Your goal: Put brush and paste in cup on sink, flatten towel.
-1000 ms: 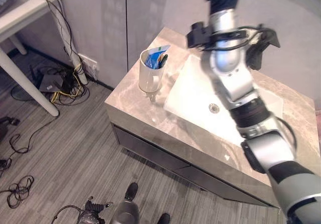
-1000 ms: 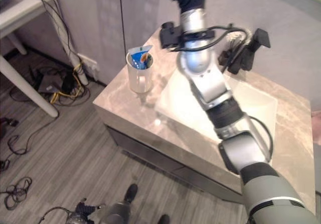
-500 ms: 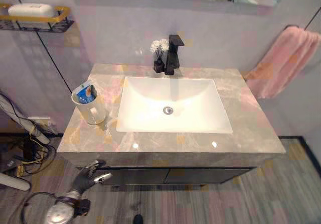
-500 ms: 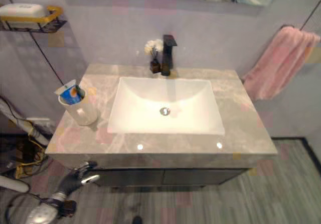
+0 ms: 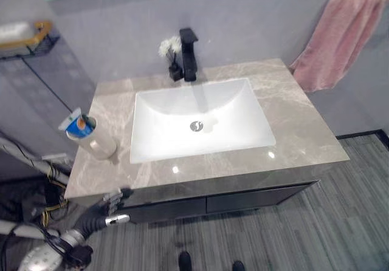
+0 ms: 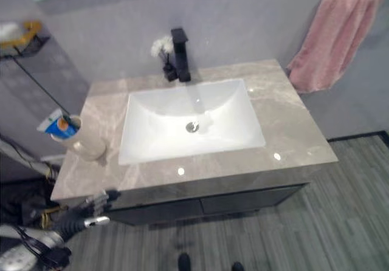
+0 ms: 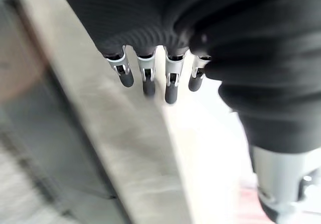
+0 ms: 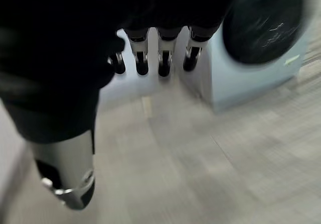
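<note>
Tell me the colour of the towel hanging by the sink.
Pink. The towel hangs on the wall right of the counter, clearest in the left eye view.

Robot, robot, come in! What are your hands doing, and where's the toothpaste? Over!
Left hand low by the counter's front edge, open, empty. Right hand open, empty. Toothpaste in cup on counter. Pink towel hanging bunched, not yet flattened.

The white cup holding the blue toothpaste tube stands on the grey marble counter, behind the left hand's fingers; the white rectangular basin lies right of it, the pink towel hangs far right
</note>
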`<state>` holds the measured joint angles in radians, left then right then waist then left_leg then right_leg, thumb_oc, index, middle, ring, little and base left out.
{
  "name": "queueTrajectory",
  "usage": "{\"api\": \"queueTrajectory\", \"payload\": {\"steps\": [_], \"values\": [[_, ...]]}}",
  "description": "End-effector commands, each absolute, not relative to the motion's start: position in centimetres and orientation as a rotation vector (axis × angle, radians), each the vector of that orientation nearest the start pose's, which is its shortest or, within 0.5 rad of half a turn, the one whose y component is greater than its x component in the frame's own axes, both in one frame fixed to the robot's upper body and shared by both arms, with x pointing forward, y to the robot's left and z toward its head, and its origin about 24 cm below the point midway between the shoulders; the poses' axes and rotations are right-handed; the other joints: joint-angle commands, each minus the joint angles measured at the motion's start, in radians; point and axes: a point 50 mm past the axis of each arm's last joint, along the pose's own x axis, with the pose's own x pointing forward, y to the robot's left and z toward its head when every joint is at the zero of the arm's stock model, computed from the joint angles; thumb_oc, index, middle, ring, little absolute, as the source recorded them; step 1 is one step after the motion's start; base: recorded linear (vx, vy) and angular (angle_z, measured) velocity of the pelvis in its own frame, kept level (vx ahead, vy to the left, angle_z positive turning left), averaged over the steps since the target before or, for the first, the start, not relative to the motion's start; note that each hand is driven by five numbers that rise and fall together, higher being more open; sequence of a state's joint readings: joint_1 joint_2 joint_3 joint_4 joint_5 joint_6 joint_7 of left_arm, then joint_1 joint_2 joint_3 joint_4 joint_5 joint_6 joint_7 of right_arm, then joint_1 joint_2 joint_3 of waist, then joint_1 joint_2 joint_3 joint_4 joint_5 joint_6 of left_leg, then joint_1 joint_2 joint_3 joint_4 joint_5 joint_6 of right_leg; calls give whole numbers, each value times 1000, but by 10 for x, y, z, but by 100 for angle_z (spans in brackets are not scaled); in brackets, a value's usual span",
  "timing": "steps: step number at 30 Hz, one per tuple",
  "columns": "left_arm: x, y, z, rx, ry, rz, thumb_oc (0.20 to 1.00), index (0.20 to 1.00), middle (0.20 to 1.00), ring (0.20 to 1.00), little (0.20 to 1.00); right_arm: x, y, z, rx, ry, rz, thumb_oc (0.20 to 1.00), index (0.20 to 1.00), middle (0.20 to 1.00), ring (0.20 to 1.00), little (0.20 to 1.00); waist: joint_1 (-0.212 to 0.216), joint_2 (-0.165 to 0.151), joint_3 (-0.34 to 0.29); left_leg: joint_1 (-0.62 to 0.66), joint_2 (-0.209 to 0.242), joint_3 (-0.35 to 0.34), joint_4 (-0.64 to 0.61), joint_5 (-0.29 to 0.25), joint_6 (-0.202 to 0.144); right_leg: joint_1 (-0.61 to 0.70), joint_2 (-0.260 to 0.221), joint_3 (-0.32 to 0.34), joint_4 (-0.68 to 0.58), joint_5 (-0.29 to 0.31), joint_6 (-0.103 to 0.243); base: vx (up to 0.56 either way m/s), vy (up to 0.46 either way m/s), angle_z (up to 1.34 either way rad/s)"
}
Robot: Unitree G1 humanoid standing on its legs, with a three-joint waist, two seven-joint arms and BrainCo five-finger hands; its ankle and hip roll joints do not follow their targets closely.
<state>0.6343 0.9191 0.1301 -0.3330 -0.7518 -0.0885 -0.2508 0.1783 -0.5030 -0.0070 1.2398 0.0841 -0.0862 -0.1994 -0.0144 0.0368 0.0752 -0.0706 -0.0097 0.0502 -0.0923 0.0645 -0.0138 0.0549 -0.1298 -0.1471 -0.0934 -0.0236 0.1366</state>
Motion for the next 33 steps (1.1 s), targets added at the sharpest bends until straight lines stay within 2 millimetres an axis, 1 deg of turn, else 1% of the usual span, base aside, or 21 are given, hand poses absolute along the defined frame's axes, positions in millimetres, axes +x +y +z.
{"api": "queueTrajectory", "payload": {"steps": [1,2,3,4,5,6,7,8,9,10,11,13,14,15,17,19,22,26,29,31,33], "values": [[151,298,117,127,48,-207,758,758,758,758,758,46,-337,-127,-594,1239,-265,1000,1000,1000,1000,1000,12,10,-4,23,88,3,5,-33,-75,-57,-74,-32,8,86,46,-9,-46,22],[141,317,113,133,42,-76,476,476,476,476,476,50,-315,-133,-586,1184,-150,1000,1000,1000,1000,1000,24,12,2,16,85,-7,5,-28,-75,-59,-73,-42,14,78,42,-4,-47,14],[141,317,113,134,42,-75,250,250,250,250,250,50,-315,-133,-587,1185,-149,1000,1000,1000,1000,1000,22,11,1,15,85,-8,5,-28,-75,-59,-73,-42,15,78,42,29,-54,6],[136,326,110,153,16,25,200,200,200,200,200,61,-304,-133,-531,1108,-177,1000,1000,1000,1000,1000,26,13,11,12,84,-10,5,-24,-73,-59,-74,-51,19,74,38,19,-20,10],[136,326,110,153,16,25,200,200,200,200,200,61,-304,-133,-531,1108,-178,1000,1000,1000,1000,1000,26,14,11,12,84,-11,5,-24,-73,-58,-74,-51,19,73,38,34,-29,14],[133,330,110,162,2,67,200,200,200,200,200,66,-299,-131,-509,1066,-186,1000,1000,1000,1000,1000,28,15,16,13,82,-12,5,-24,-72,-58,-73,-56,24,67,37,1,-27,18],[134,332,112,156,-43,114,200,200,200,200,200,79,-298,-125,-485,987,-213,1000,1000,1000,1000,1000,32,13,37,6,79,-15,16,-20,-67,-65,-76,-58,44,54,34,1,-27,19],[134,332,112,156,-43,114,200,200,200,200,200,79,-298,-125,-485,987,-213,1000,1000,1000,1000,1000,33,13,37,6,79,-14,16,-20,-67,-65,-76,-58,44,54,34,-50,-25,17],[134,335,108,145,-48,147,200,200,200,200,200,83,-297,-123,-462,961,-218,1000,1000,1000,1000,1000,35,9,53,-10,75,-17,41,-27,-66,-73,-81,-58,57,50,30,-98,-17,14],[136,336,110,146,-84,168,200,200,200,200,200,100,-293,-114,-448,867,-183,1000,1000,1000,1000,1000,39,1,78,-53,70,-22,102,-46,-64,-99,-92,-56,93,39,23,-99,-16,9],[136,336,110,146,-84,168,200,200,200,200,200,100,-293,-114,-448,867,-183,1000,1000,1000,1000,1000,38,1,76,-58,70,-22,106,-47,-64,-103,-93,-55,96,38,23,-101,-16,8],[139,335,111,128,-118,188,200,200,200,200,200,111,-294,-109,-452,820,-180,1000,1000,1000,1000,1000,42,-4,101,-103,69,-23,155,-62,-65,-149,-99,-50,148,22,20,-121,-18,6],[144,335,114,123,-152,200,200,200,200,200,200,125,-294,-102,-450,762,-182,1000,1000,1000,1000,1000,41,-5,122,-144,69,-24,201,-73,-68,-198,-97,-40,200,8,19,-118,-14,5],[144,335,113,122,-153,200,200,200,200,200,200,125,-294,-102,-450,761,-183,1000,1000,1000,1000,1000,42,-5,119,-150,69,-24,205,-74,-68,-204,-97,-39,204,6,19,-108,0,10],[149,335,117,124,-183,208,200,200,200,200,200,139,-292,-93,-433,693,-184,1000,1000,1000,1000,1000,41,-3,134,-182,71,-23,254,-96,-69,-249,-95,-29,265,-14,19,-53,13,3],[152,333,116,111,-195,207,200,200,200,200,200,147,-291,-88,-464,654,-175,1000,1000,1000,1000,1000,38,-2,145,-209,74,-22,297,-112,-74,-283,-94,-24,313,-30,21,-28,12,-10],[154,331,116,118,-217,228,200,200,200,200,200,157,-286,-85,-480,617,-171,1000,1000,1000,1000,1000,36,-3,156,-226,84,-16,333,-138,-70,-325,-85,-8,363,-43,23,-2,13,-4],[156,331,113,96,-231,255,200,200,200,200,200,160,-281,-83,-465,593,-171,1000,1000,1000,1000,1000,31,-5,161,-220,88,-4,319,-141,-63,-339,-77,12,346,-31,28,16,23,-18],[159,327,112,77,-241,251,200,200,200,200,200,157,-279,-85,-475,601,-159,1000,1000,1000,1000,1000,22,-6,163,-213,83,7,292,-133,-58,-339,-73,27,313,-13,33,20,31,-10],[164,323,117,75,-270,229,200,200,200,200,200,157,-280,-87,-484,614,-163,1000,1000,1000,1000,1000,17,-4,162,-203,79,15,253,-123,-53,-331,-75,33,263,4,36,42,46,-19],[165,322,119,74,-279,220,200,200,200,200,200,157,-281,-87,-487,617,-165,1000,1000,1000,1000,1000,16,-3,161,-198,78,17,240,-119,-52,-328,-75,37,247,11,37,33,26,-8]]}}
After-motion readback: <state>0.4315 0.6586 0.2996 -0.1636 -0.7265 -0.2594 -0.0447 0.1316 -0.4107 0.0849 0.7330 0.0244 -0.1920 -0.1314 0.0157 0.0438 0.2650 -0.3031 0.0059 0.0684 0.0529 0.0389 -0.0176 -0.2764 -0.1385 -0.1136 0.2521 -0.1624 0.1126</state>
